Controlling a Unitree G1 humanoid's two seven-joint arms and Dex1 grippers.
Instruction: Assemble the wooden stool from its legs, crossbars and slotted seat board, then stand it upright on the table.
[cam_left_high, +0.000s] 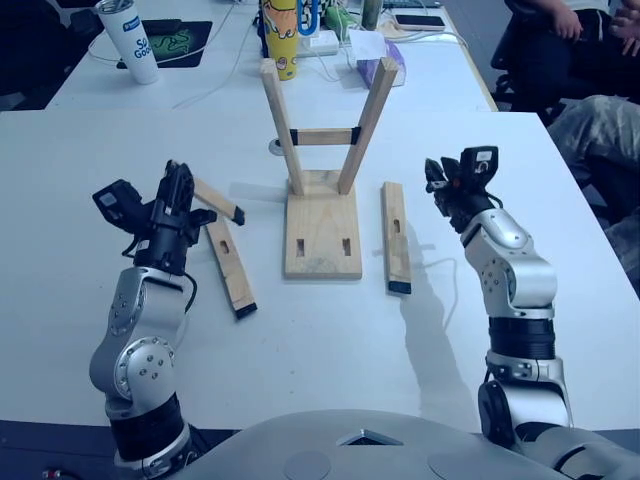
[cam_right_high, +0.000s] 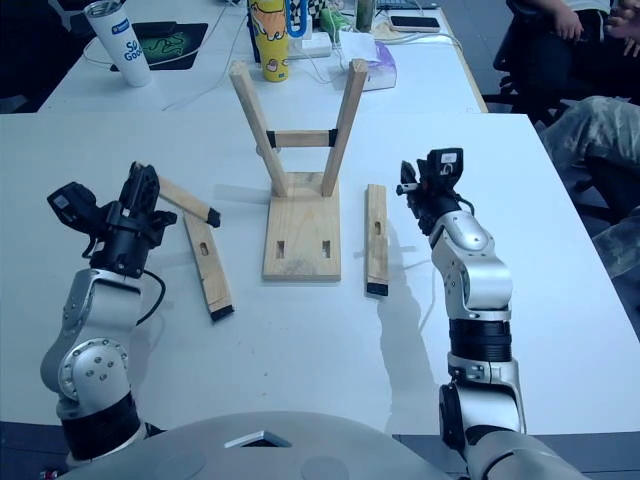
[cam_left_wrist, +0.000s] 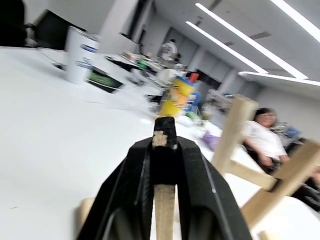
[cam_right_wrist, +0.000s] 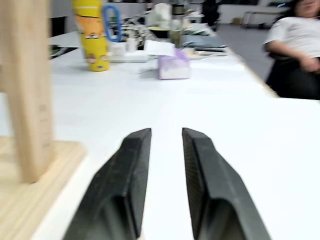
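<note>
Yellow cup (cam_left_high: 281, 38), white tumbler (cam_left_high: 133, 42), tissue box (cam_left_high: 384, 68) along top of frame, slotted seat board (cam_left_high: 322, 245) at centre on white counter (cam_left_high: 90, 160), loose leg (cam_left_high: 396, 238) right of it, left hand (cam_left_high: 178, 185) grasping short wooden bar (cam_left_high: 220, 203), right hand (cam_left_high: 437, 177) released, empty.

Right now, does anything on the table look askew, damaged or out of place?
Nothing damaged or spilled. The two fitted legs lean apart on the flat seat board, which suits a half-built stool. Its near slots are empty; two loose legs lie either side, and the left gripper holds a crossbar.
</note>
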